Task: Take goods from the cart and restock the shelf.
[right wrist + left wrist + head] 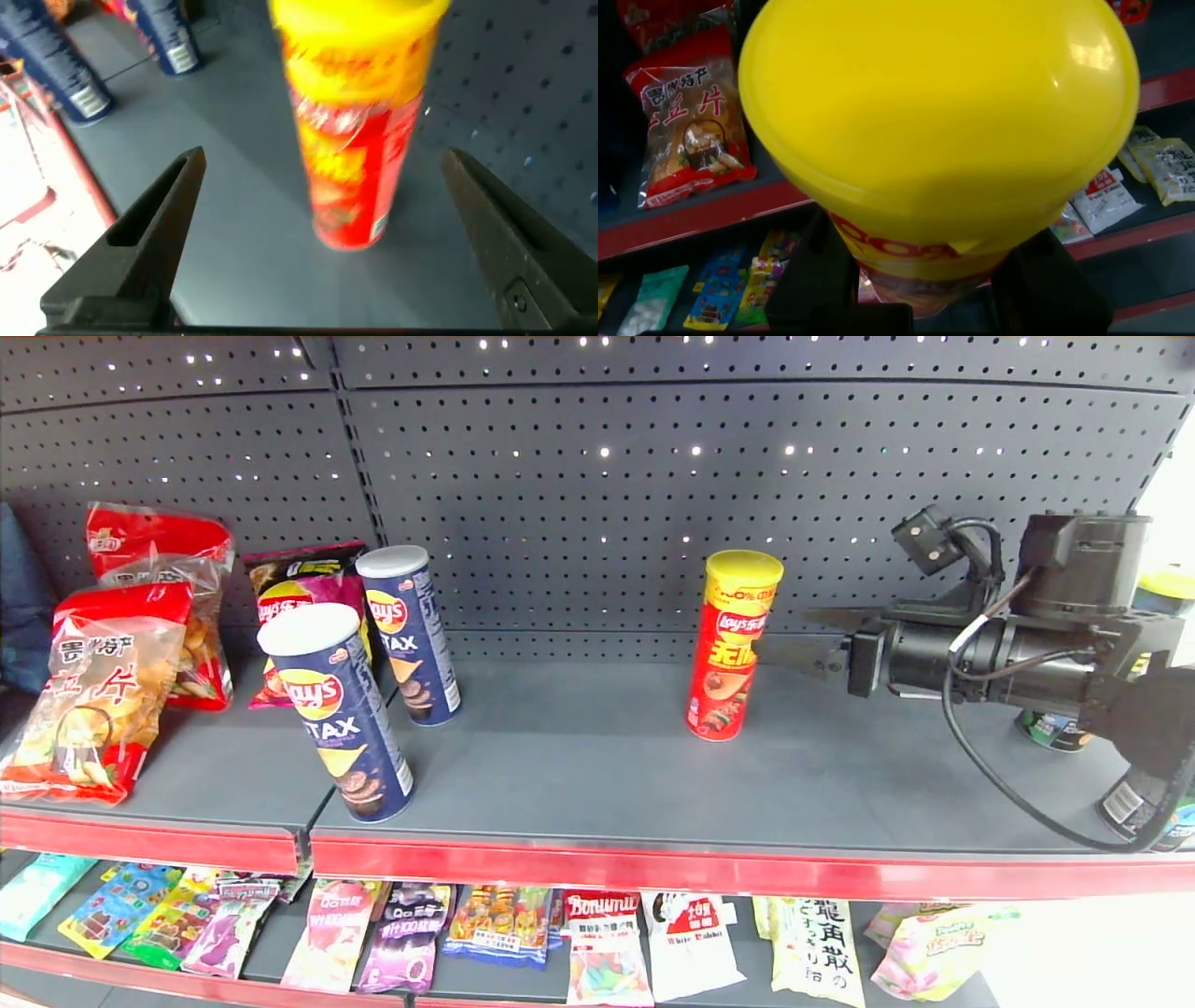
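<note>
Yellow-lidded can is the closest thing to the lens. It is clamped in the left tool, whose dark fingers press its body from both sides. On the upper shelf the red can stands upright. The right tool is just beside the red can, on its right, level with its middle. Its fingers are wide apart and the red can stands beyond their tips; whether one tip touches it, I cannot tell. Well to the left of the red can stand the front blue can and the rear blue can, both upright. The snack bags lie farther left.
</note>
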Motion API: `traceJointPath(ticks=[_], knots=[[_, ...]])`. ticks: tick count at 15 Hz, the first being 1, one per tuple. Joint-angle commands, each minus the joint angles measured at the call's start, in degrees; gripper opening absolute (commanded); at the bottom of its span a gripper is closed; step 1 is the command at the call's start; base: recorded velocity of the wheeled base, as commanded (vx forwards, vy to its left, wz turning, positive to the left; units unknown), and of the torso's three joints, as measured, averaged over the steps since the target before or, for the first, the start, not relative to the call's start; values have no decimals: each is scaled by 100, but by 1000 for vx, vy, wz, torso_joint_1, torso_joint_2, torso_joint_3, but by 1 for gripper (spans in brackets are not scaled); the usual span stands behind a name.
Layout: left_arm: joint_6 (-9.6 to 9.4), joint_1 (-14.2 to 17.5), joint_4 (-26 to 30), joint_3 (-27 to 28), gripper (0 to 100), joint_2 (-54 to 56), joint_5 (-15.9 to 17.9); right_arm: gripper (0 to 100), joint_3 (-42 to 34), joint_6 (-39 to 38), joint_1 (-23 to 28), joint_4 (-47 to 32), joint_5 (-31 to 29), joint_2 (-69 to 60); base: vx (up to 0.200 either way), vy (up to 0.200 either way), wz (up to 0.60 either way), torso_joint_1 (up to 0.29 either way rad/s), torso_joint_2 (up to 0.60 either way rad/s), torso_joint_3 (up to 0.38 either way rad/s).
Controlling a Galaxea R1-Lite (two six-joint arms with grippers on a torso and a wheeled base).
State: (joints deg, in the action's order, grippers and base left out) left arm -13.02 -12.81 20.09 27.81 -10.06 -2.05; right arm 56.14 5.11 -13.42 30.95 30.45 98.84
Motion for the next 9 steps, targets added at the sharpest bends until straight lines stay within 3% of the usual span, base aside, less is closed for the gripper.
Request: traceJointPath(ticks=[1, 9], knots=[[1, -2, 4, -3, 0, -67, -15, 100, 275, 17, 103, -1, 110, 355, 0, 0, 0, 0, 0, 0], [1, -2, 4, -91, 0, -110, -24, 100, 758, 289, 340, -1, 479, 926, 0, 0, 0, 0, 0, 0]])
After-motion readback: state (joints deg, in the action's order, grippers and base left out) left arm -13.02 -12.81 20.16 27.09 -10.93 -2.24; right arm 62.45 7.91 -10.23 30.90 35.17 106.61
